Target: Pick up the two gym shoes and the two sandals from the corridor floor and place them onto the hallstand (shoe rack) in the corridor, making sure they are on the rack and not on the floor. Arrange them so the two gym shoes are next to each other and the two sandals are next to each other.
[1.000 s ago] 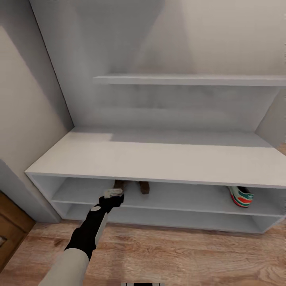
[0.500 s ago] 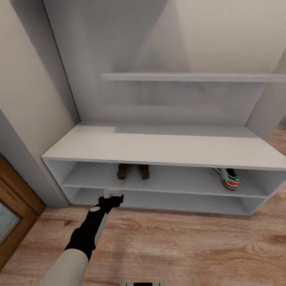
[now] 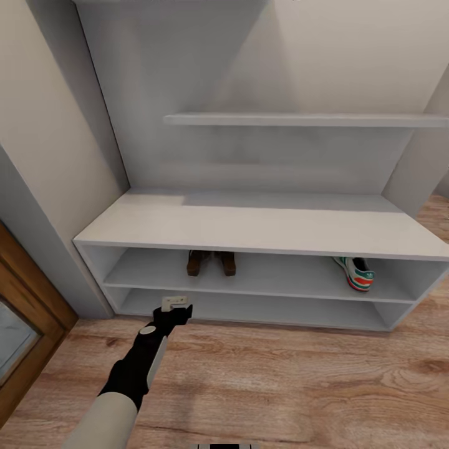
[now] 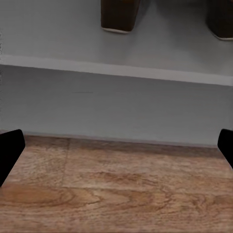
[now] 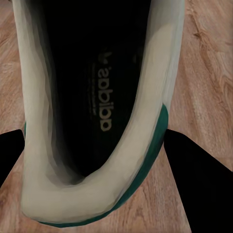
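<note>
On the rack's (image 3: 249, 227) upper shelf row I see the two sandals (image 3: 211, 262) side by side near the middle, and one gym shoe (image 3: 354, 273) well apart from them toward my right end, heel outward. My left arm reaches out over the floor (image 3: 280, 386), with the left gripper (image 3: 175, 305) hovering just in front of the bottom shelf edge, below and slightly left of the sandals.

From the left wrist camera the fingertips (image 4: 10, 145) sit spread wide with nothing between them; beyond them I get floor planks, the rack's lower front edge, and the heels of the sandals (image 4: 120, 14) above.

My right wrist camera gives me what the head camera doesn't: a second gym shoe (image 5: 97, 107), seen from above into its dark insole with printed lettering, cream collar and green trim. The right gripper's (image 5: 97, 170) fingers (image 5: 194, 179) flank it on both sides over wood floor. They appear closed on its sides, though the contact itself is hidden.
</note>
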Robot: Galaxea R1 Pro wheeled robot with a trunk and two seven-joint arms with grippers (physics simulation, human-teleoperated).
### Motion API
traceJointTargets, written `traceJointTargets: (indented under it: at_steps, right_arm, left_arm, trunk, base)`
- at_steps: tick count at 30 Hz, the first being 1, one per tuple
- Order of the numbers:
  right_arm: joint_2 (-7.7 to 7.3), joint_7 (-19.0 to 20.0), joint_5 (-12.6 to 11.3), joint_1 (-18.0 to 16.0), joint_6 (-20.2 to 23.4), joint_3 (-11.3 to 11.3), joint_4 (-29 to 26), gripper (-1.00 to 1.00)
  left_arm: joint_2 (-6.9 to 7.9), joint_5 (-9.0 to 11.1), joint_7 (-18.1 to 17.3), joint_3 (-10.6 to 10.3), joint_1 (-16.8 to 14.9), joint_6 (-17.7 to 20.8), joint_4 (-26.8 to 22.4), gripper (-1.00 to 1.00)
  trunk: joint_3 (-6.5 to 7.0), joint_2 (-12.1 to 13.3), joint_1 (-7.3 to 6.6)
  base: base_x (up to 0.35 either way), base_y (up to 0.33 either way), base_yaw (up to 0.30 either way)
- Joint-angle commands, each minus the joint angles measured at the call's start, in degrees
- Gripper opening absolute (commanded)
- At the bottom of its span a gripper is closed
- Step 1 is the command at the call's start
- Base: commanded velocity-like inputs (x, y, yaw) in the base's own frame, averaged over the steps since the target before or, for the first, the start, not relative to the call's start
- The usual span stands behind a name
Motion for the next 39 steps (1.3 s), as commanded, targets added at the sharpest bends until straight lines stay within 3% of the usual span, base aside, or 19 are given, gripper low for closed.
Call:
traceJointTargets:
  at_steps: [1, 11, 19, 39]
  right_arm:
    - [-0.02, -0.27, -0.15, -0.05, 0.23, 0.00, -0.04, -1.00]
    - [-0.02, -0.44, -0.15, -0.05, 0.32, 0.20, -0.09, -1.00]
    - [0.01, -0.43, -0.15, -0.05, 0.32, 0.35, -0.09, -1.00]
    - [-0.01, -0.43, -0.15, -0.05, 0.32, 0.35, -0.09, -1.00]
  left_arm:
    - [0.03, -0.57, -0.17, 0.22, -0.01, 0.28, -0.10, 1.00]
    - [0.52, -0.31, -0.25, 0.14, -0.01, 0.42, -0.07, 1.00]
    - [0.43, -0.24, -0.27, 0.08, -0.01, 0.46, 0.02, 1.00]
    - [0.35, -0.24, -0.27, 0.05, -0.01, 0.47, 0.02, 1.00]
  trunk:
    - [-0.05, -0.02, -0.01]
    - [-0.05, -0.02, -0.01]
    - [-0.05, -0.02, -0.01]
    - [-0.05, -0.02, -0.01]
  base:
    - [0.000, 0.000, 0.000]
    - [-0.036, 0.002, 0.000]
    - [-0.281, 0.077, 0.000]
    - [-0.266, -0.104, 0.000]
